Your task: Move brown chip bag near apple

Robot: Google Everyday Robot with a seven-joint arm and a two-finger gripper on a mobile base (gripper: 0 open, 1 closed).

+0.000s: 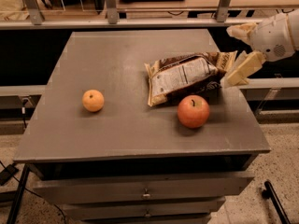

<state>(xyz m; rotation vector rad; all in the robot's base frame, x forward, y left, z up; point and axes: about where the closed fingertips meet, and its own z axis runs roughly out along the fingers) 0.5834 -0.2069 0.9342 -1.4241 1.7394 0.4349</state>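
The brown chip bag (187,76) lies flat on the grey table (117,55), white label panel up, its right end near the table's right edge. The red-orange apple (193,111) sits just in front of the bag, almost touching it. My gripper (239,52) is at the right edge of the table, just right of the bag's end. It is open and holds nothing, with one cream finger (243,68) low by the bag and the other (239,31) higher up.
A small orange citrus fruit (93,100) sits on the left part of the table. The table has drawers (145,192) in front. A metal railing (112,20) and a wooden counter run behind the table.
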